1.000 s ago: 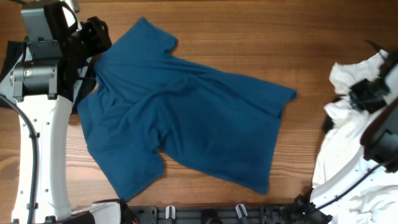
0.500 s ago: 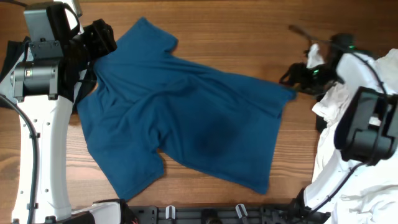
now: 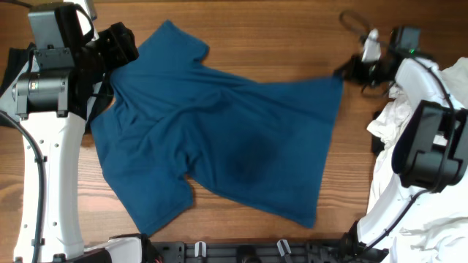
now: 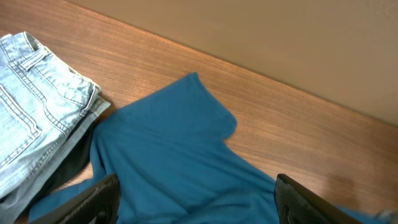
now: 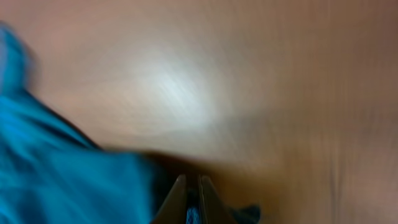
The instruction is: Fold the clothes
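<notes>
While the right gripper (image 3: 349,71) seems pinched shut on the hem corner of the shirt (image 3: 219,139) stretching away from it, spreading looks in hand; next the wide-open left gripper (image 4: 198,202) needs the cloth just beneath it.

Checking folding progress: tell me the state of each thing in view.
shirt: unfolded, spread out, rumpled.
left gripper: open, over the shirt.
right gripper: shut on the shirt's corner.
jeans: folded, beside the shirt.
white clothes: heaped, unfolded.
</notes>
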`<action>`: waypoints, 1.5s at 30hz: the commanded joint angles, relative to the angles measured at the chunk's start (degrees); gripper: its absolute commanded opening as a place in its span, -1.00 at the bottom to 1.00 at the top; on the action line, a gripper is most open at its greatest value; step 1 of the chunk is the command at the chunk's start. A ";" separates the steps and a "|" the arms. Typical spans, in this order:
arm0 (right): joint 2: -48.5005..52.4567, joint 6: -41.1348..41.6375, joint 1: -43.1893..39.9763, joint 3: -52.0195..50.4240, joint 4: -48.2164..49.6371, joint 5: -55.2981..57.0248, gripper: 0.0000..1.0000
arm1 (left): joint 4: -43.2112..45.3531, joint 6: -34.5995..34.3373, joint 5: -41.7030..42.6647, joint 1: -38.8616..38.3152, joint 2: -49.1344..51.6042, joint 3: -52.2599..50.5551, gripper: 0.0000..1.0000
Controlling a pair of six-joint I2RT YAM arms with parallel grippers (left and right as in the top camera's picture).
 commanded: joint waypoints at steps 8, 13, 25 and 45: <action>-3.96 2.56 -0.50 -1.84 -6.40 12.74 0.13 | -0.26 0.98 0.42 -0.15 -0.66 0.17 0.59; -2.78 2.36 -0.50 -7.30 -1.51 12.52 0.36 | -0.48 1.01 0.44 -0.15 -0.66 0.17 0.61; 5.60 10.36 -0.33 -8.63 15.54 10.60 -0.28 | -2.43 0.98 0.46 -0.17 -0.66 0.17 0.61; 0.98 13.22 -2.10 1.57 14.80 3.15 0.23 | -3.50 0.98 0.46 -0.17 0.22 0.15 0.61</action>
